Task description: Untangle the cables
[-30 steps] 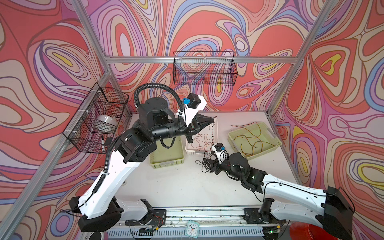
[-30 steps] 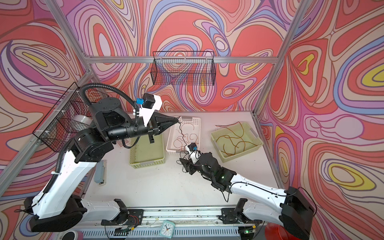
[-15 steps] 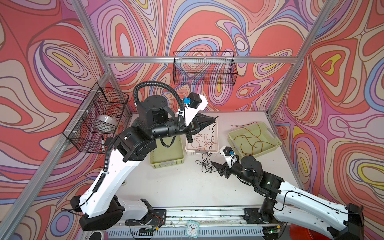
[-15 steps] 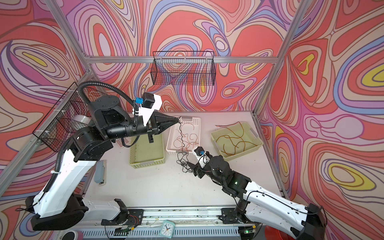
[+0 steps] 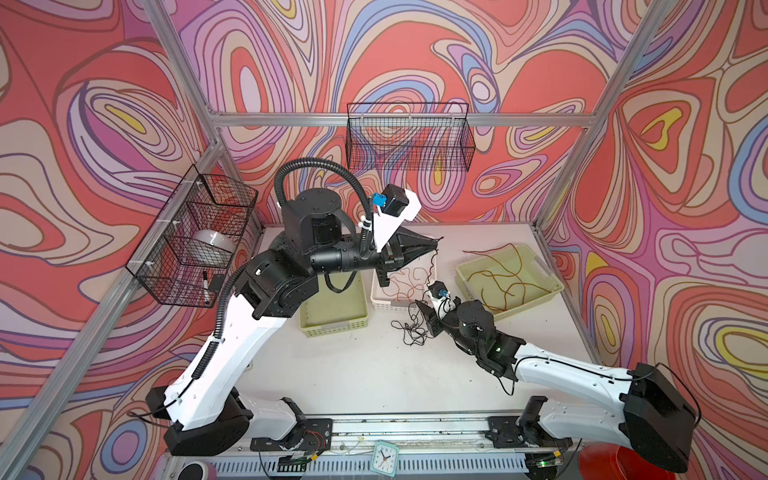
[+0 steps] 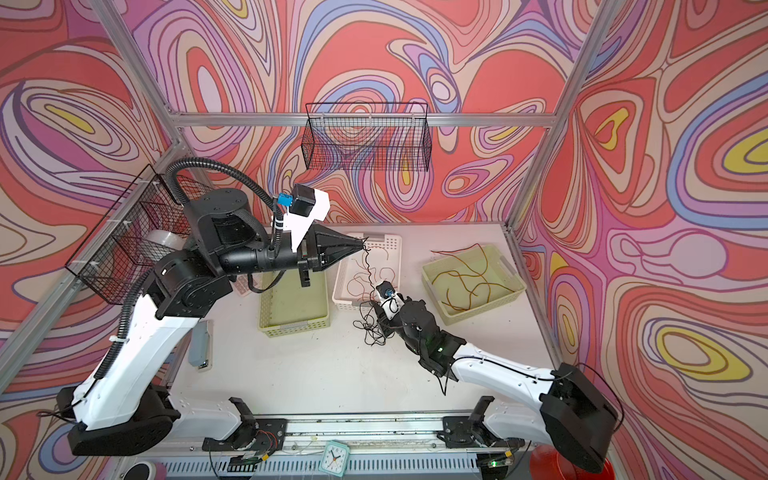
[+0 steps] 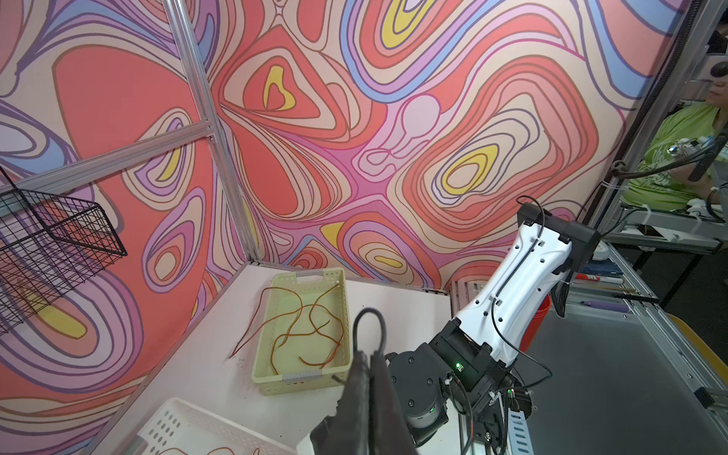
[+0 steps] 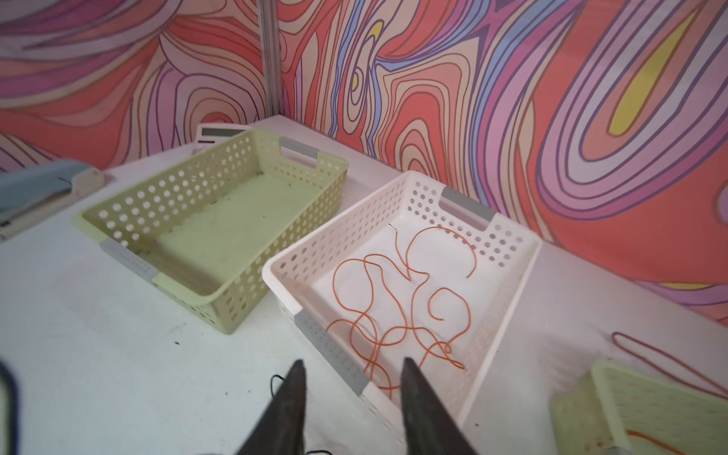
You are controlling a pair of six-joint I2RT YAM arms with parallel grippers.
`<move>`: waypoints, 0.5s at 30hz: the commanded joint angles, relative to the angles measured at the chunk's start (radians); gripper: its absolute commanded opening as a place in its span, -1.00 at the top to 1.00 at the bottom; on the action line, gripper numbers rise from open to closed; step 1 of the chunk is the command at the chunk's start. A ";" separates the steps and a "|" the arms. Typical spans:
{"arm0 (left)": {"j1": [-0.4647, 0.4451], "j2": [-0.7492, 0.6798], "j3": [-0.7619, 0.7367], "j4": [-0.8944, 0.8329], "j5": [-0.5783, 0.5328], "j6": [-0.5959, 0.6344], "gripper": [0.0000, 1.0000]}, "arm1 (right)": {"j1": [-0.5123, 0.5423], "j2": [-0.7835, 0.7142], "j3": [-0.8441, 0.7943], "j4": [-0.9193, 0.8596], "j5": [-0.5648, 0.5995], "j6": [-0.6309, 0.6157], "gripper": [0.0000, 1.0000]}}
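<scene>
My left gripper [image 5: 433, 242] is raised above the white basket [image 5: 379, 300], shut on a thin black cable [image 6: 366, 266]. That cable hangs down to a black tangle [image 5: 409, 332] on the table. In the left wrist view a black loop [image 7: 368, 327] stands up from the shut fingertips [image 7: 360, 360]. My right gripper [image 5: 428, 322] is raised above the tangle's right edge. Its fingers [image 8: 295, 378] stand apart in the right wrist view, with nothing between them. Orange cables [image 8: 394, 307] lie in the white basket. Red-brown cables [image 5: 503, 278] lie in the right yellow-green basket [image 5: 548, 286].
An empty yellow-green basket [image 5: 332, 328] stands left of the white one. Black wire baskets hang on the back wall [image 5: 409, 137] and the left wall [image 5: 195, 232]. A grey stapler [image 6: 199, 345] lies at the table's left. One red-brown cable end [image 5: 478, 252] trails outside the right basket.
My right arm pulled back to the right, then came forward again to the black tangle. My left gripper stays raised, holding the black cable.
</scene>
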 commanded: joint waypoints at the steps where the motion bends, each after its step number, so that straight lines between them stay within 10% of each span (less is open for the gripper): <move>1: 0.001 0.014 0.057 -0.020 -0.003 0.012 1.00 | -0.005 0.065 -0.028 0.155 -0.068 0.130 1.00; 15: 0.135 0.154 0.534 -0.066 -0.216 0.142 1.00 | -0.004 0.292 -0.193 0.039 0.068 0.697 1.00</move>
